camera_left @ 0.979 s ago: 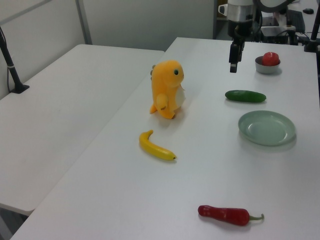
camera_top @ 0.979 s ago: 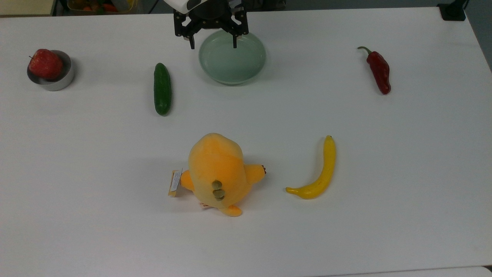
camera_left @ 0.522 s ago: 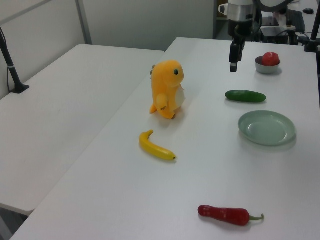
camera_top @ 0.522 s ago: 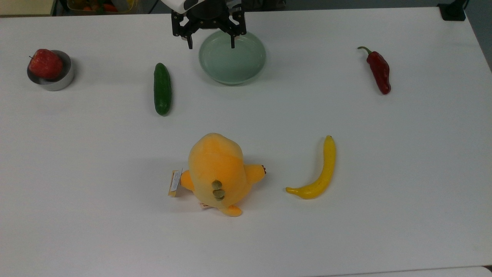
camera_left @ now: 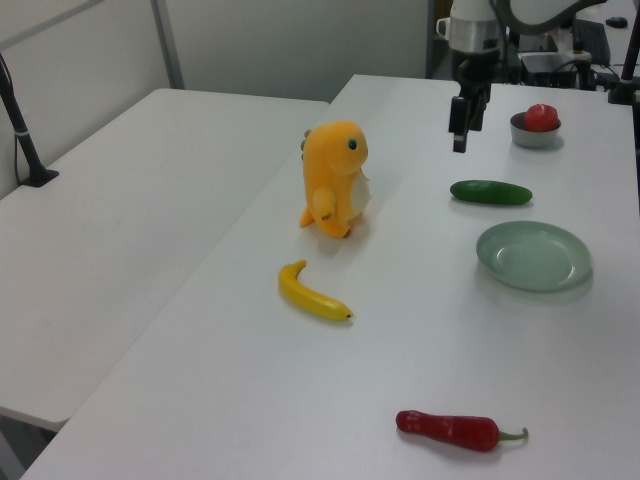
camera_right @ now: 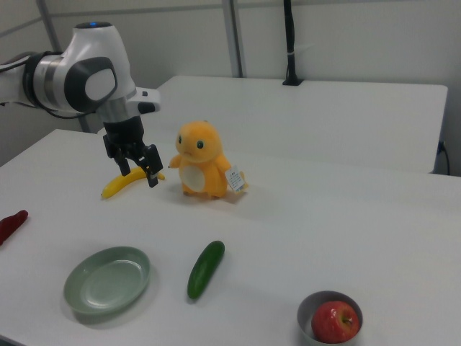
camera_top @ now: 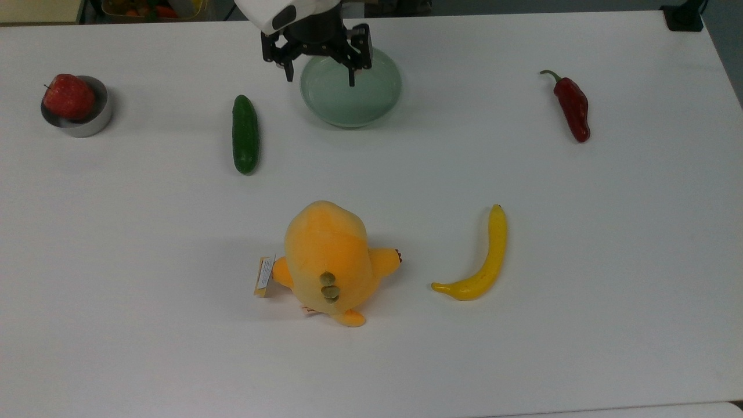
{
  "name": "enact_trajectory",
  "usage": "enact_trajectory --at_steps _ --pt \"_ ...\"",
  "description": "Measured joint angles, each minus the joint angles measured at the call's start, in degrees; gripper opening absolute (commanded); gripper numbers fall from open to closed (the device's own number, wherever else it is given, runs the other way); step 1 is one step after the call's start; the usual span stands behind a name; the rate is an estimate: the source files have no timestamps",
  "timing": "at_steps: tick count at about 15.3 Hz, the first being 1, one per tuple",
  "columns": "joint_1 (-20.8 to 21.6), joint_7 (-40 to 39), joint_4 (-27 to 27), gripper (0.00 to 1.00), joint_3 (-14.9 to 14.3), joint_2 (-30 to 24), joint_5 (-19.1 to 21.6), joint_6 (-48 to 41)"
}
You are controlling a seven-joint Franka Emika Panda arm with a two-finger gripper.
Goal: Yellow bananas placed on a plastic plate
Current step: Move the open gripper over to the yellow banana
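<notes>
The yellow banana (camera_top: 484,264) lies curved on the white table at the top view's lower right, beside the plush toy; it also shows in the left view (camera_left: 310,293) and the right view (camera_right: 122,184). The pale mint-green plastic plate (camera_top: 348,122) sits at the top view's upper middle, with nothing in it (camera_left: 533,255) (camera_right: 106,280). My gripper (camera_top: 320,75) hangs open in the air over the plate's far-left rim, nothing between its fingers (camera_left: 459,140) (camera_right: 140,173). It is far from the banana.
An orange-yellow plush toy (camera_top: 328,258) stands between the plate and the table's near edge. A green cucumber (camera_top: 245,134) lies left of the plate, a red apple (camera_top: 68,96) in a metal tin (camera_top: 87,125) at far left, and a red pepper (camera_top: 573,107) at right.
My gripper has shifted a little toward the top view's bottom, further over the plate's rim, still open. Nothing on the table has moved.
</notes>
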Motion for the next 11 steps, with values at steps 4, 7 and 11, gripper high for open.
enact_trajectory --at_steps 4,7,11 --pt "2.29 15.95 1.49 1.00 0.10 4.26 1.30 5.77" --pt "4.42 24.55 5.40 1.00 0.23 8.04 1.66 6.55" --pt "8.55 35.20 10.98 1.00 0.33 13.43 1.66 8.63"
